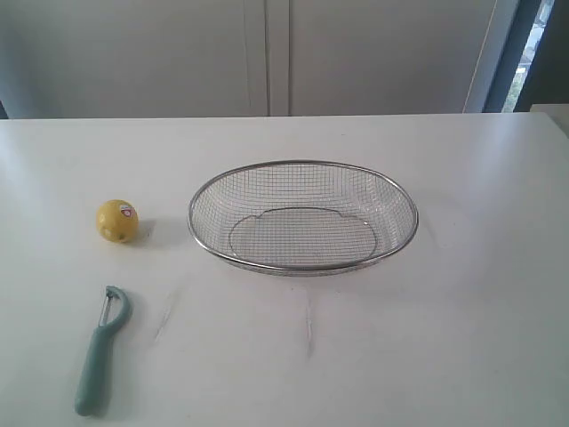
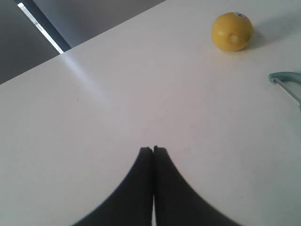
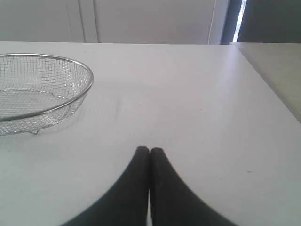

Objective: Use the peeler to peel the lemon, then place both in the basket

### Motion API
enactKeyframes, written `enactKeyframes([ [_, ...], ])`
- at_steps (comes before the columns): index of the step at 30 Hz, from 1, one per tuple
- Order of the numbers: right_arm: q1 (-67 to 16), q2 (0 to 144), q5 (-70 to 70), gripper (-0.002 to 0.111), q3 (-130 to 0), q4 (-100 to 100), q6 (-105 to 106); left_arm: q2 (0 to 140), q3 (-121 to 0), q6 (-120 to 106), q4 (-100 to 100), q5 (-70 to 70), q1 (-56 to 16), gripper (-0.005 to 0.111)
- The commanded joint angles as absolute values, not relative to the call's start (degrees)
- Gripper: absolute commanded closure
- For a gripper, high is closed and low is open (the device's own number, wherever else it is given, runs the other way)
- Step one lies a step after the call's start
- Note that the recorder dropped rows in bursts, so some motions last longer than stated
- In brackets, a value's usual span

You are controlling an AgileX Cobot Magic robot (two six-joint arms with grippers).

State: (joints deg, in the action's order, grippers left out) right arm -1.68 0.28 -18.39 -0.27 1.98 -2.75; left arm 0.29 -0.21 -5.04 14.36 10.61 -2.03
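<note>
While both of our arms wait short of the work, nothing of the task is begun; our left gripper (image 2: pixel 153 149) has its jaws pressed together on nothing above the white table (image 1: pixel 462 338), and our right gripper (image 3: pixel 150 149) is likewise closed and empty; we judge the step in hand to be the first reach. Nearest in the exterior view, on the left side, lies the peeler (image 1: pixel 100 351), flat on the table; its long axis runs from near to far with a slight lean to the right, the teal handle toward the near edge and the looped head with its blade at the far end, aimed roughly at the lemon (image 1: pixel 117 221). Beyond it and apart from it the lemon sits with its red-and-white sticker on the upper flank; being nearly round, it shows no clear long axis. Farther right, near the lemon but not touching, stands the basket (image 1: pixel 302 267), empty, its oval stretched left to right. Next, we reckon, both sets of jaws must part; one must take the handle along its length, the other steady the lemon, which may roll.
</note>
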Motion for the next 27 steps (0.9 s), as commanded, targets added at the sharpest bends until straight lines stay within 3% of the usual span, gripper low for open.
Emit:
enactKeyframes([
  [1,-1.68,0.0,-17.93,0.108,0.0,2.08,-2.3,0.0,0.0,-5.06,14.21,10.34,-2.0,0.107],
  [27,-1.68,0.0,-12.03,0.108,0.0,2.31,-2.31,0.0,0.0,-5.06,14.21,10.34,-2.0,0.107],
])
